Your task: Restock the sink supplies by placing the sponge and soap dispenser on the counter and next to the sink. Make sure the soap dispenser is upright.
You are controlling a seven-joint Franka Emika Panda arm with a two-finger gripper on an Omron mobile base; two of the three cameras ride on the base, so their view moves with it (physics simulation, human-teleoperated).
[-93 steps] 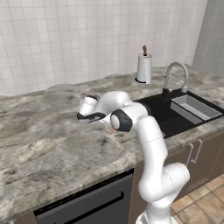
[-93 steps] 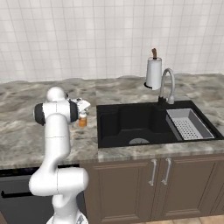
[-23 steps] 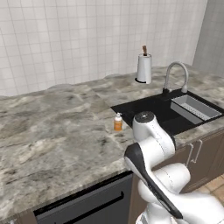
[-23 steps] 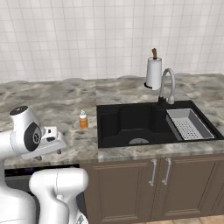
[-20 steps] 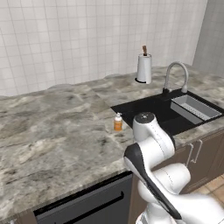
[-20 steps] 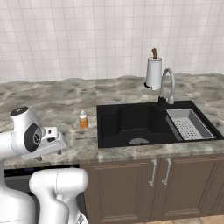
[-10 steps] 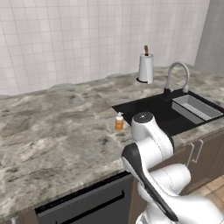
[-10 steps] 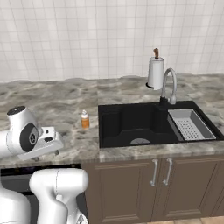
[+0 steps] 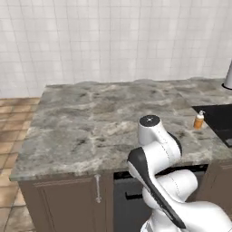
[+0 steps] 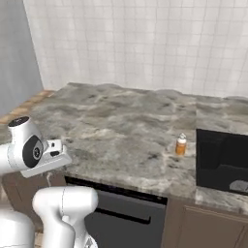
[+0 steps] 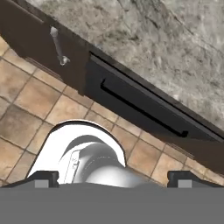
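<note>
The orange soap dispenser [image 9: 199,120] [image 10: 181,144] stands upright on the marbled counter [image 9: 90,118] [image 10: 116,121], just left of the black sink [image 9: 220,117] [image 10: 222,157]. My arm is folded low in front of the counter, well left of the bottle. In the hand view my gripper [image 11: 113,178] points down at the floor, its fingertips [image 11: 42,177] far apart and nothing between them, so it is open. The sponge is out of view.
A dark dishwasher front [image 11: 131,103] [image 10: 121,213] with a long handle sits under the counter, beside a brown cabinet door with a metal handle [image 11: 59,46]. Brown floor tiles [image 11: 26,100] lie below. A white paper-towel roll [image 9: 229,77] stands at the far right.
Both base views have slid left along the counter, so the sink and bottle now sit near the right edge. The bottle itself stays put. The arm stays folded low.
</note>
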